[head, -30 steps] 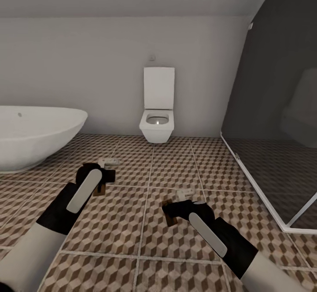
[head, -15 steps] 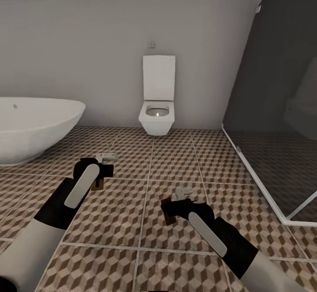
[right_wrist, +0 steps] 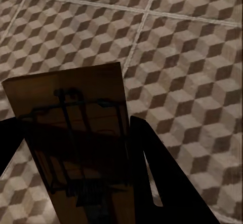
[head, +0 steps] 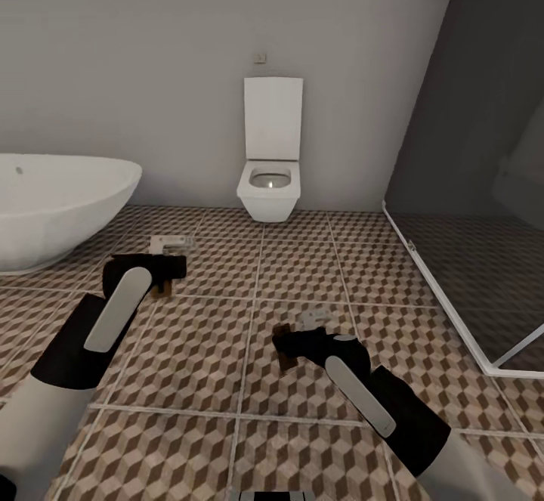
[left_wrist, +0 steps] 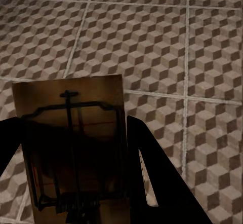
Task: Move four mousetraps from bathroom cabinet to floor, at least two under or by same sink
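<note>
Two mousetraps are carried above the bathroom floor (head: 302, 410), one clamped in each tool. Nearest, the right tool (head: 291, 346) grips a dark brown mousetrap (right_wrist: 76, 133) between its black fingers (right_wrist: 157, 173); farther off, the left tool (head: 162, 270) holds the second mousetrap (left_wrist: 73, 143) the same way. Two small pale parts of the tools show just beyond them. One white bathtub (head: 53, 206), one toilet (head: 270, 176) and one glass shower enclosure (head: 468, 184) line the far wall.

You are in a bathroom: a wall-hung toilet (head: 270, 176), a white freestanding bathtub (head: 57, 206), a glass shower enclosure (head: 476, 206), and the cube-patterned bathroom floor (head: 302, 267).
</note>
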Controlling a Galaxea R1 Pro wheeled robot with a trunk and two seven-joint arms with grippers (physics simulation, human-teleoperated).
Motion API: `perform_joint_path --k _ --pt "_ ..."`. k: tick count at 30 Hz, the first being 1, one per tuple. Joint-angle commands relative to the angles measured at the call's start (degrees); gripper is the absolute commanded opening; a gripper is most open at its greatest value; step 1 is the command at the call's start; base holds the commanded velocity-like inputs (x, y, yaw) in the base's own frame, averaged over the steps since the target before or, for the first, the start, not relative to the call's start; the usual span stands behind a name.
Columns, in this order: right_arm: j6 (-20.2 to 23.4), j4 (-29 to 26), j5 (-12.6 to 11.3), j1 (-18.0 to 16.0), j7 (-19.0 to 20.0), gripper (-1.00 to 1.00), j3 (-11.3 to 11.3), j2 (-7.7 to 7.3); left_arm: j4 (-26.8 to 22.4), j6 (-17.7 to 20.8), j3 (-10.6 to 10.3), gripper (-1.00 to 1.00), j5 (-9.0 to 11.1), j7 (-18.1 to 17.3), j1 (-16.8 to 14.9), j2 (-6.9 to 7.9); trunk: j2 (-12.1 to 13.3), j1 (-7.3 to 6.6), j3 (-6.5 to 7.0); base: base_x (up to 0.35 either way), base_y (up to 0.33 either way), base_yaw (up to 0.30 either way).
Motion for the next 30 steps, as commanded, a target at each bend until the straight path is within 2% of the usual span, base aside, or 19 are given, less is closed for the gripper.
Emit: perform_joint_path --k 1,7,12,24,30 --pt "0.77 -0.56 -0.79 -0.14 -1.17 -1.00 -0.19 -0.02 -0.35 0.17 0.39 -1.00 0.52 0.53 -0.24 0.29 -0.02 -0.01 -0.06 0.000 0.000 0.000" --pt "5.98 -2.33 -0.81 -0.84 -4.33 -1.00 -2.40 0.40 -1.10 0.17 4.24 -1.00 0.63 0.19 -1.21 1.02 -0.02 -0.01 -0.06 0.000 0.000 0.000" --pt "7.74 -3.16 -0.82 -1.36 -5.51 -1.00 -3.37 0.40 -1.29 0.17 5.76 -1.00 0.69 0.12 -1.51 1.17 -0.09 0.12 -1.16 0.000 0.000 0.000" --pt "8.37 -3.40 -0.85 -1.79 -5.94 -1.00 -3.75 0.36 -1.35 0.17 6.30 -1.00 0.71 0.17 -1.57 1.17 -0.25 0.43 -3.82 0.000 0.000 0.000" --pt "8.62 -3.12 -0.86 -3.37 -6.15 -1.00 -3.79 0.62 -1.36 0.17 6.29 -1.00 0.71 0.16 -1.56 1.12 -0.33 0.59 -5.15 0.000 0.000 0.000"
